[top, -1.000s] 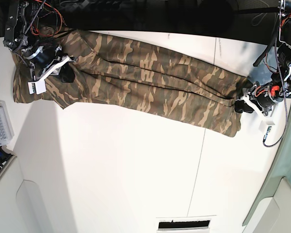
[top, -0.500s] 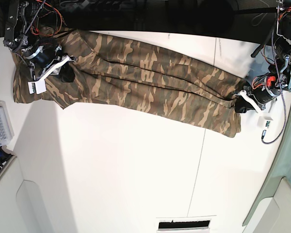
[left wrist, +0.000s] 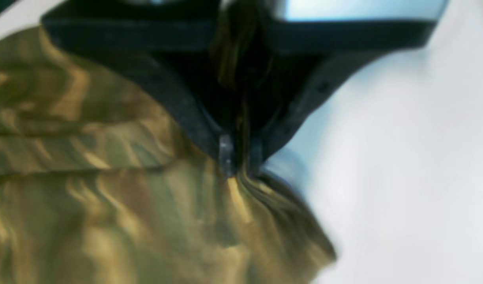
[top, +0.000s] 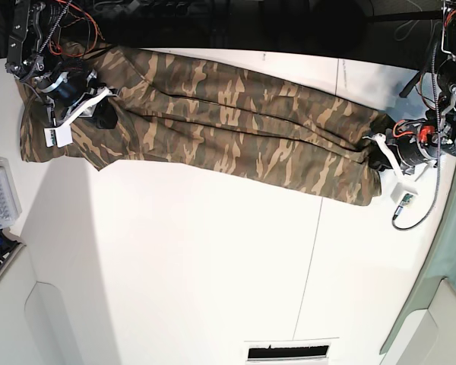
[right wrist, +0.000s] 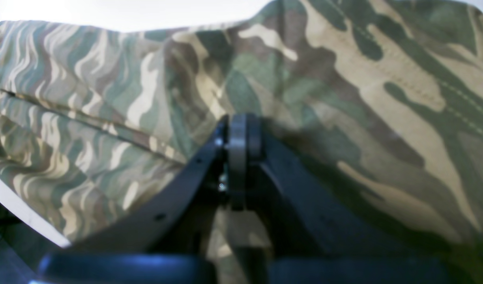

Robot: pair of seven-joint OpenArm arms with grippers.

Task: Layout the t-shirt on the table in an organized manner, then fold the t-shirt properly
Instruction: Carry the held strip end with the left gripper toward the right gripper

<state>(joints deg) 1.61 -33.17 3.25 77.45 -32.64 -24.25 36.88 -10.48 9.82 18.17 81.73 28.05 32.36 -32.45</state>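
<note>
Now left gripper (left wrist: 238, 163) pinches t-shirt (top: 213, 114) edge

Brown-tan-olive camouflage t-shirt (top: 213, 125) (wavy blotches) on matte white table (top: 190, 258)

A clear plastic box (top: 0, 198) sits at the left edge.

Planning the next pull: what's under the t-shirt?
Only the table shows around the t-shirt, which lies stretched across it. Anything beneath the cloth is covered and cannot be seen.
</note>
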